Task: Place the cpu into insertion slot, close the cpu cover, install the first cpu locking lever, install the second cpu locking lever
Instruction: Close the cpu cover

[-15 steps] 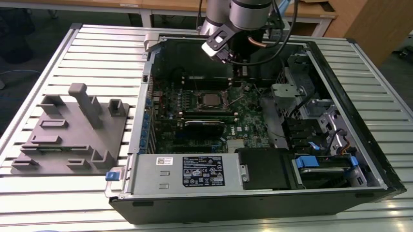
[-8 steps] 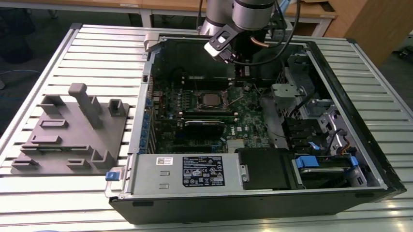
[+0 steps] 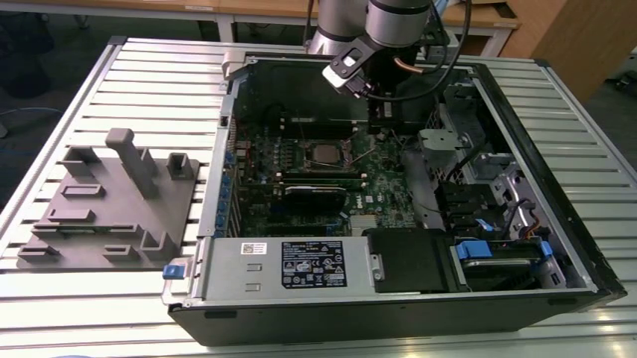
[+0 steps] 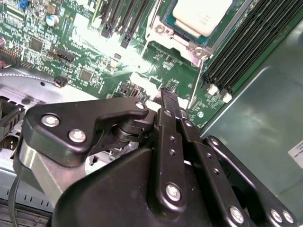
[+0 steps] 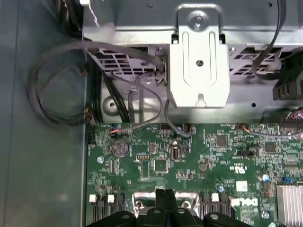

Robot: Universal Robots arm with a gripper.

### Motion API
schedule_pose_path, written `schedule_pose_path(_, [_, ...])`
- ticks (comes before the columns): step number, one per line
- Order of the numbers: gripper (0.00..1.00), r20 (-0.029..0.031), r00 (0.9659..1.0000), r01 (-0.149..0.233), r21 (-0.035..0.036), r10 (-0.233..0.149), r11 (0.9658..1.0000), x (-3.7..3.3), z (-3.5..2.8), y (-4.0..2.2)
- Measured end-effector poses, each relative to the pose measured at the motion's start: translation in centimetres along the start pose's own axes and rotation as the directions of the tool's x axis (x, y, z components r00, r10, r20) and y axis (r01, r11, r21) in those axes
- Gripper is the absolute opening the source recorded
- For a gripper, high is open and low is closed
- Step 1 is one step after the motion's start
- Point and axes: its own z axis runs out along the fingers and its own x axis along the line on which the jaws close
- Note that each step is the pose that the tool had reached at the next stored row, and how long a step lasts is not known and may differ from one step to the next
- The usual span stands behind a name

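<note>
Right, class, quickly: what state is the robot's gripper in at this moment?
Gripper: closed, holding nothing that can be seen.

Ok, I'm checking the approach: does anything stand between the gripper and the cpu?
Nothing visible blocks it. In the second wrist view the shut gripper hangs over bare motherboard, short of the cpu. A thin locking lever runs from the socket's corner, just beside the direct line.
</note>
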Motion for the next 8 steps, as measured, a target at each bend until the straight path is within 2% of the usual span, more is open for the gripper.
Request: schedule_pose_path(8, [0.1, -0.0001, 1.0, 0.0, 0.0, 0.0, 1.0, 0.02, 0.07, 1.0])
